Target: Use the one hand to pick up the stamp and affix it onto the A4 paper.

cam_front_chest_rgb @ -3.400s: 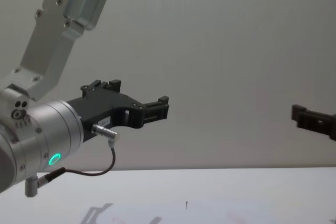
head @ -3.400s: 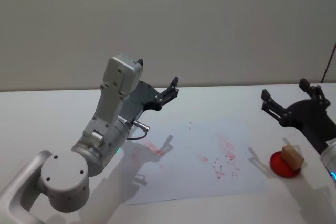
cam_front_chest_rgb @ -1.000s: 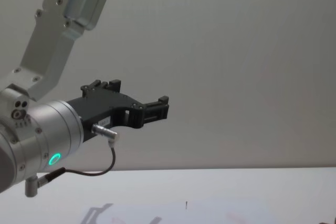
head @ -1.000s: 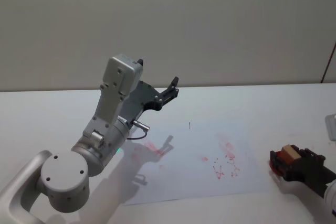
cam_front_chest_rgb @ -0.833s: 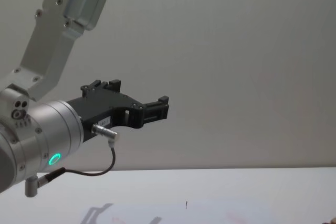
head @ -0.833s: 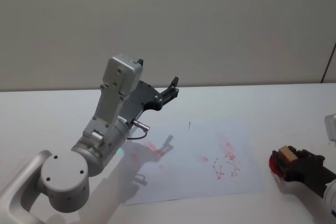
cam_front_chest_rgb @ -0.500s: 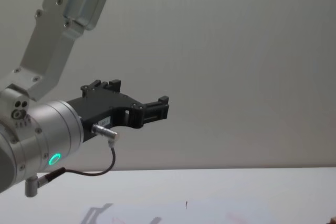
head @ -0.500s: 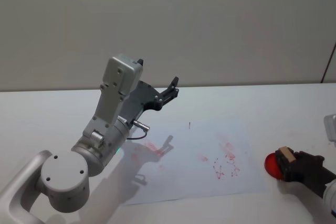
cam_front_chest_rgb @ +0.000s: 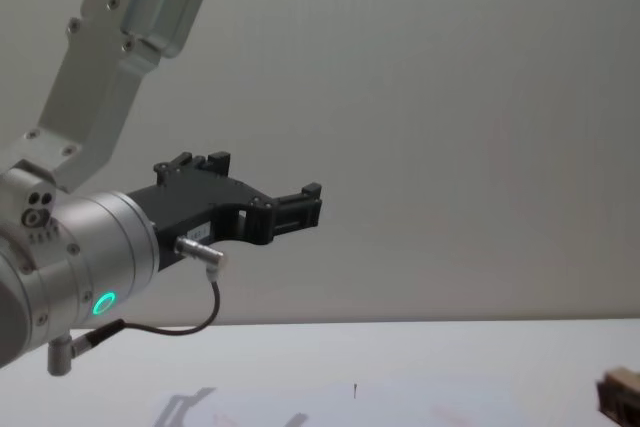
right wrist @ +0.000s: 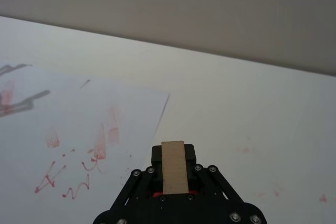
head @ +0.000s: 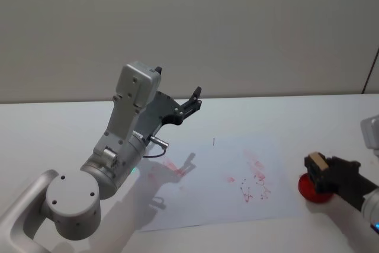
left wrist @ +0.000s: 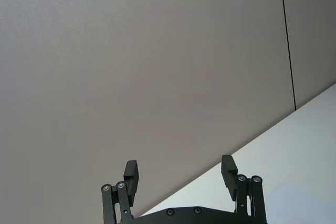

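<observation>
The stamp, a small tan wooden block, is clamped between the black jaws of my right gripper at the table's right side. It hangs a little above a round red ink pad. In the right wrist view the stamp stands upright between the jaws of the right gripper, and the A4 paper lies ahead of it. The A4 paper covers the table's middle and carries several red marks. The stamp also peeks in at the chest view's lower right corner.
My left gripper is raised above the paper's far left corner, open and holding nothing; it also shows in the left wrist view and the chest view. White table surrounds the sheet, with a plain wall behind.
The right gripper came down from above the ink pad, shut on the stamp and lifted it slightly off the pad toward the paper. The left arm has not moved.
</observation>
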You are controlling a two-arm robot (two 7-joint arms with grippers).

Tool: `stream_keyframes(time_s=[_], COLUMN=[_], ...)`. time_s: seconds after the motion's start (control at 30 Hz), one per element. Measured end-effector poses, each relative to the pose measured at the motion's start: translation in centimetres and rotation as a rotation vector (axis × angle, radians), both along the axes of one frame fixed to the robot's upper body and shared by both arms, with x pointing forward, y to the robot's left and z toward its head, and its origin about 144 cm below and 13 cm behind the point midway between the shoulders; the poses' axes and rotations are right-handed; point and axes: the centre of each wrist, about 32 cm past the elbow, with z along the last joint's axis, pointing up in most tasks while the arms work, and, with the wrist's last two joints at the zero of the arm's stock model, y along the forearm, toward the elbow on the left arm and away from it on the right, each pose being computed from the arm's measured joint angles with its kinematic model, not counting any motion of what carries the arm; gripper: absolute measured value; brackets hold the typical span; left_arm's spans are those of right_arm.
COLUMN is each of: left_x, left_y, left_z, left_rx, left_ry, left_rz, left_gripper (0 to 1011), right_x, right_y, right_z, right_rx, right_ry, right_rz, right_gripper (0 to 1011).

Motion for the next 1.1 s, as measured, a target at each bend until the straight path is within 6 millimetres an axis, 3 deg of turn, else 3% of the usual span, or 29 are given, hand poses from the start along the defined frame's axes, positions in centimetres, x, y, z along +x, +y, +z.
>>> stream_keyframes(time_s=[0.57, 1.1], left_x=[0.0, 0.0], left_y=[0.0, 0.0], left_z=[0.0, 0.0], left_rx=[0.0, 0.0], left_ry=[0.0, 0.0], left_rz=[0.0, 0.0], left_gripper=[1001, 1001], right_x=[3.9, 8.5], right_y=[1.9, 4.8], right_z=[2.3, 1.5], right_rx=[0.04, 0.091], right_ry=[-0.125, -0.101], right_rz=[0.215, 0.458], right_gripper=[219, 220])
